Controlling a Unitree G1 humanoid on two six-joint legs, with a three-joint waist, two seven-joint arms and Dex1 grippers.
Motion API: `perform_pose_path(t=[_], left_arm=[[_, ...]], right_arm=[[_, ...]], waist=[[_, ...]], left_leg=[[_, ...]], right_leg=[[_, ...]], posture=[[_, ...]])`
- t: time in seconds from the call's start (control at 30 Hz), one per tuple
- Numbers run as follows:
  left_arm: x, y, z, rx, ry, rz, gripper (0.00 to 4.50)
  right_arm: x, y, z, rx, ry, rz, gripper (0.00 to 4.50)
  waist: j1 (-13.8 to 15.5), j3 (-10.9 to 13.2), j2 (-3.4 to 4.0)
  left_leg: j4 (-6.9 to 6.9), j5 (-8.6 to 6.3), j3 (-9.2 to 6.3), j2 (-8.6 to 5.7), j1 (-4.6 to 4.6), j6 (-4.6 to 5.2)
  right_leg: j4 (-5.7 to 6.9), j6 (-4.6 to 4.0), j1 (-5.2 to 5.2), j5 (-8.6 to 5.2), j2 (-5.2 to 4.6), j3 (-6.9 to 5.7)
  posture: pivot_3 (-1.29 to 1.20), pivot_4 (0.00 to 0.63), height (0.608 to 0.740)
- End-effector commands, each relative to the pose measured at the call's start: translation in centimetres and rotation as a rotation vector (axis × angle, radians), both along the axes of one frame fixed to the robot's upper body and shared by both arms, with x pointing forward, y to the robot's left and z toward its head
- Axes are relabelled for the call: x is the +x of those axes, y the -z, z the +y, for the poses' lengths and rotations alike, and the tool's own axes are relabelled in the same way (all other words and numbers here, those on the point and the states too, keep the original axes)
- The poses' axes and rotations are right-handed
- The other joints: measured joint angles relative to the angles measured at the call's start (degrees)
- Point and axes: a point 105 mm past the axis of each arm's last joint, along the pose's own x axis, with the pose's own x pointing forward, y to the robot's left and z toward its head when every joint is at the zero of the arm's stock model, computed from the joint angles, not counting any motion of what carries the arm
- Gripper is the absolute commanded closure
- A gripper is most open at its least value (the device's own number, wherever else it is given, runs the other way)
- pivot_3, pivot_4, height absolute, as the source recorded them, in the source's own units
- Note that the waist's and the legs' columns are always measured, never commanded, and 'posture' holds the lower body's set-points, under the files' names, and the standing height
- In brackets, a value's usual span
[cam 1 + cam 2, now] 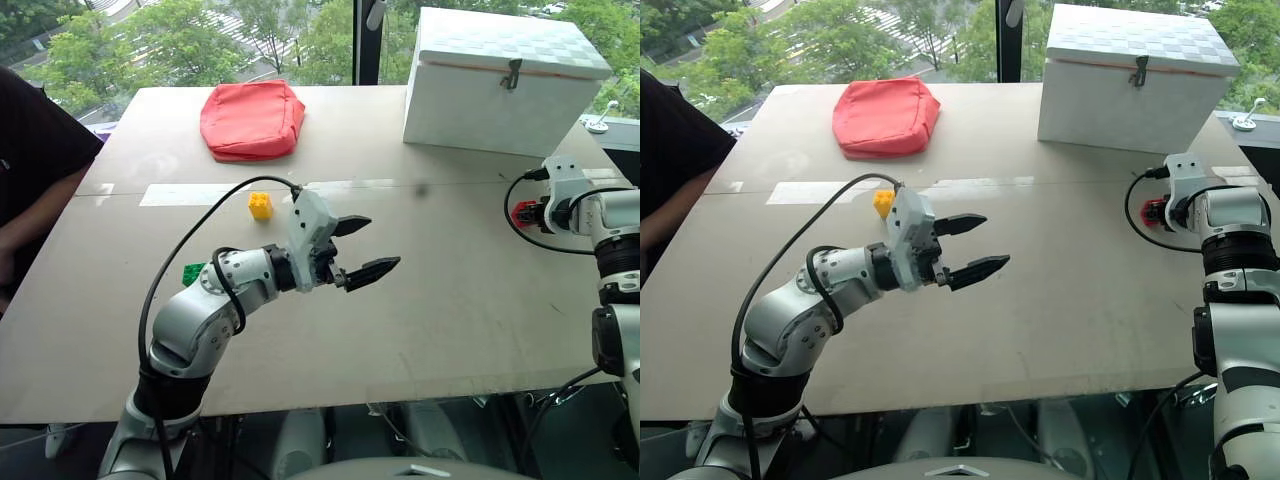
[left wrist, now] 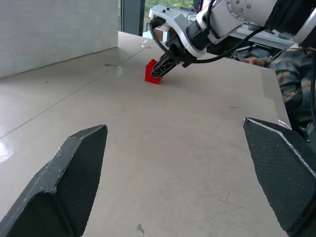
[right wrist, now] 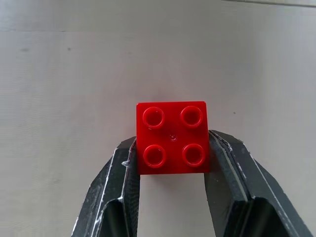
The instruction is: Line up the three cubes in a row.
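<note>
Right gripper [image 3: 173,158] clamped on red brick [image 3: 172,138], fingertips low on its two sides, brick resting on table [image 1: 450,300]. Left gripper [image 1: 362,248] spread wide, empty, above table; yellow brick [image 1: 260,205] just behind it, green brick [image 1: 193,273] beside its wrist. Risk: shallow pinch, possible twist or slip on lifting.

On the table [image 1: 440,330] we find the cloth bag [image 1: 252,120] at eleven o'clock and the box [image 1: 505,80] at one, both at the far edge. Nearer, one brick [image 1: 260,205] lies left of centre, another [image 1: 193,272] at nine o'clock before it, a third [image 3: 172,137] at three o'clock.
</note>
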Motion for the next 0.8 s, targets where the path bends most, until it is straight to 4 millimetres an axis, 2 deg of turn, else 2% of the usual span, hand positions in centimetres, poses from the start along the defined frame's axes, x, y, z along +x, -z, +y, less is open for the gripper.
perform_pose_path(t=[0.03,0.1,0.23,0.37,0.5,0.8], left_arm=[[-1.4,-0.7,1.6,0.002,-0.015,-0.066,0.00],[-2.1,-0.2,2.7,0.040,-0.033,-0.084,0.00],[-3.5,0.0,4.8,0.052,-0.054,-0.042,0.00],[-5.3,0.0,5.7,0.078,-0.008,0.004,0.00],[-6.1,0.0,6.1,0.101,0.000,0.020,0.00],[-6.8,0.0,6.1,0.109,-0.019,0.034,0.00]], right_arm=[[-1.0,-4.6,5.4,-0.024,-0.452,-0.236,3.21],[-2.6,-5.2,8.0,-0.053,-0.664,-0.299,3.21],[-5.1,-4.1,12.3,-0.149,-1.031,-0.239,3.21],[-5.9,-2.8,14.2,-0.202,-1.245,-0.139,3.21],[-5.1,-1.6,15.0,-0.286,-1.326,-0.112,3.21],[-4.9,-0.7,16.6,-0.283,-1.396,-0.063,3.21]], waist=[[0.0,0.0,0.03],[0.0,0.0,0.05],[0.0,0.0,0.08],[0.2,0.1,0.08],[0.3,0.1,0.08],[0.2,0.1,0.10]], left_leg=[[-0.05,0.00,-0.03,0.02,-0.02,0.00],[-0.06,-0.01,-0.07,0.07,0.01,-0.01],[-0.07,-0.01,-0.09,0.13,0.03,-0.02],[0.04,0.00,-0.11,0.21,0.05,-0.03],[0.17,0.01,-0.06,0.14,0.06,-0.02],[0.02,0.03,-0.05,0.11,0.03,-0.08]], right_leg=[[-0.01,0.00,-0.02,0.00,0.01,-0.03],[0.00,0.04,-0.04,-0.03,0.05,-0.01],[0.00,0.03,-0.06,-0.03,0.13,-0.05],[0.04,-0.21,-0.02,-0.17,0.07,-0.10],[0.04,-0.18,0.04,-0.18,-0.10,-0.09],[0.03,-0.30,-0.02,-0.12,-0.07,-0.14]], posture=[[0.00,0.150,0.740],[0.00,0.150,0.740],[0.00,0.150,0.740],[0.00,0.150,0.740],[0.00,0.150,0.740],[0.00,0.150,0.740]])
